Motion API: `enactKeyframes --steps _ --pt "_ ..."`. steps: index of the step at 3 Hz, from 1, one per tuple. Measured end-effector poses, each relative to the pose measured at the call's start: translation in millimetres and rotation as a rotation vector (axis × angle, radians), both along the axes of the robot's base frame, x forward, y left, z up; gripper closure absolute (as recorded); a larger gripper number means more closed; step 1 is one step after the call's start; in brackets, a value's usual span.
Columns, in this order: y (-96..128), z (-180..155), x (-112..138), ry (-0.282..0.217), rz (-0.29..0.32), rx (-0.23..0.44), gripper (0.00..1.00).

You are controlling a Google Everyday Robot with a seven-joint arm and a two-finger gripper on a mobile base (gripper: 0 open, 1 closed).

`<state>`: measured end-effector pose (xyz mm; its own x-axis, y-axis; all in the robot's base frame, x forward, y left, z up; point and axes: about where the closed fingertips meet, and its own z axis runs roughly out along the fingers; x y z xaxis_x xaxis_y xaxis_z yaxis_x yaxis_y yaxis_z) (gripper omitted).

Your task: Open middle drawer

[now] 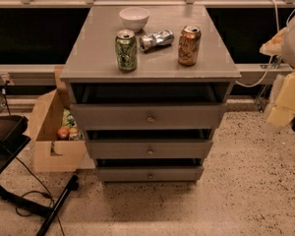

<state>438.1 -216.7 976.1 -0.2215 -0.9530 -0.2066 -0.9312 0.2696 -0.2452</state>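
Note:
The grey cabinet [152, 58] stands in the middle of the camera view, with three drawer fronts stacked below its top. The middle drawer [118, 150] is the second front, wide and shallow, with a small round brass knob [150, 152] at its centre. A dark gap shows above it. The taller top drawer [108, 116] sits above it and the lowest drawer [123, 174] below. My gripper [285, 100] shows as pale shapes at the right edge, well to the right of the cabinet and apart from every drawer.
On the cabinet top stand a white bowl [134, 17], a green can [126, 49], a crushed silver can [156, 39] and an orange can [189, 45]. An open cardboard box [51, 149] sits left of the cabinet. Black stand legs [54, 205] and cables lie at the lower left.

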Motion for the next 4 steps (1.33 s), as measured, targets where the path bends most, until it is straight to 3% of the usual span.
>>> enactKeyframes --steps 2,3,4 --pt "-0.7 -21.0 -0.8 -0.012 -0.018 -0.021 0.0" --pt "0.9 -57.3 3.6 -0.038 -0.053 -0.109 0.0" --pt "-9.7 -132.7 18.1 -0.038 -0.077 -0.223 0.0"
